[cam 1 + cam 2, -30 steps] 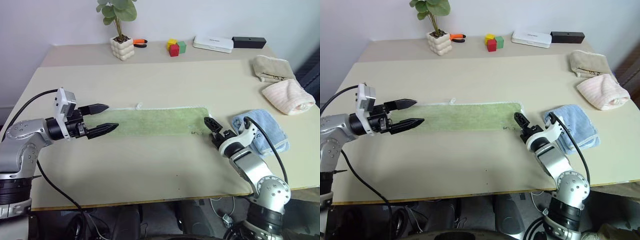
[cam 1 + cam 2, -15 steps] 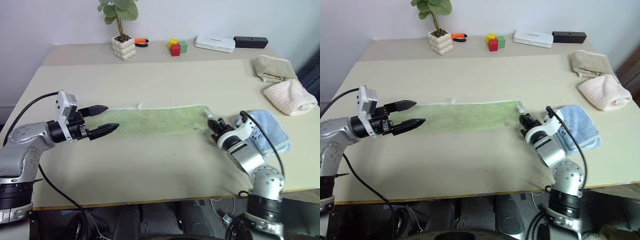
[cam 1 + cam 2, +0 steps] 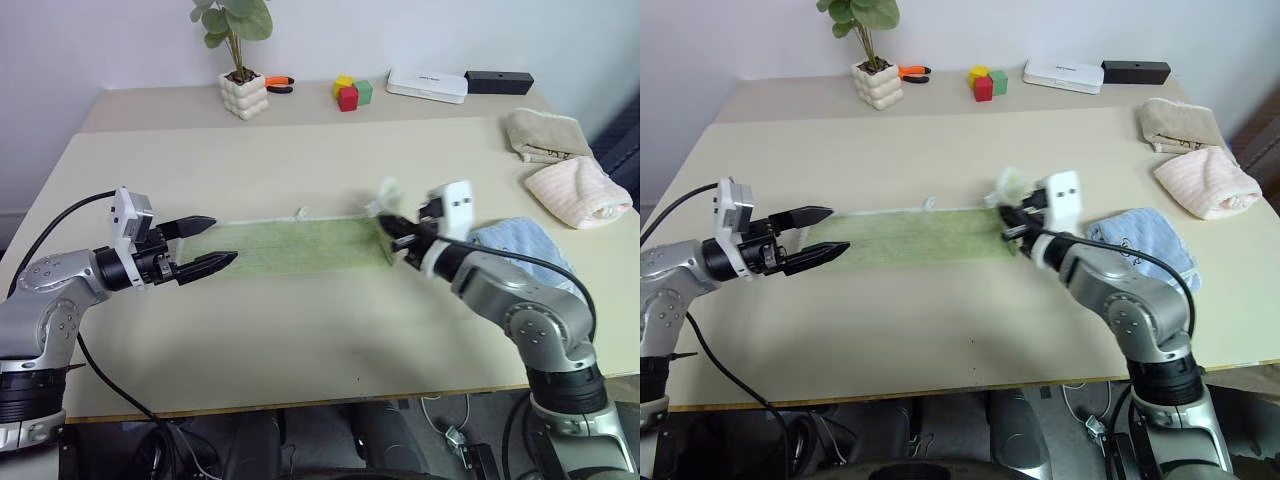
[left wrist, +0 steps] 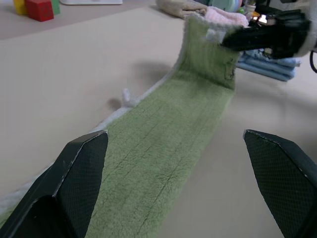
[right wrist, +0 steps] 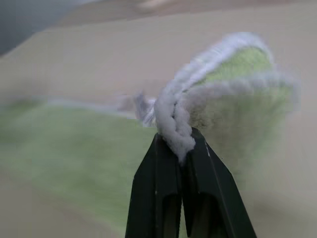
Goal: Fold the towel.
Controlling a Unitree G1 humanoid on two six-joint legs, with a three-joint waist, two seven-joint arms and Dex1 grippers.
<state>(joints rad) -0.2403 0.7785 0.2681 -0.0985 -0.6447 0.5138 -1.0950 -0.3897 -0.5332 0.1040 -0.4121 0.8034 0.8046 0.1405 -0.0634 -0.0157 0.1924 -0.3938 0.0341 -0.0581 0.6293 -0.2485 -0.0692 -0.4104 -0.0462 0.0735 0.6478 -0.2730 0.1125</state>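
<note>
Grippers nearest: left gripper (image 3: 205, 245) level over the near-left end of the towel (image 3: 290, 245), fingers spread wide, holding nothing, its tips well above the cloth; right gripper (image 3: 392, 233) pinched tight on the towel's right end, white edging bunched between the jaws, that corner lifted clear of the table (image 3: 300, 340) and curling leftward over the strip. Step in hand, by the look of it: carrying the raised end across toward the left end for a fold in half. Best done by keeping the pinch firm, travelling low and straight along the strip, so edge meets edge and the flat part does not drag. Beyond the grippers, rest of the green strip flat on the table, white loop (image 3: 301, 212) at its far edge. Further right, blue towel (image 3: 520, 250) just behind the right arm; worth avoiding. Pink towel (image 3: 578, 192), beige towel (image 3: 543, 134), plant pot (image 3: 245, 96) and coloured blocks (image 3: 349, 94) well apart at the back.
</note>
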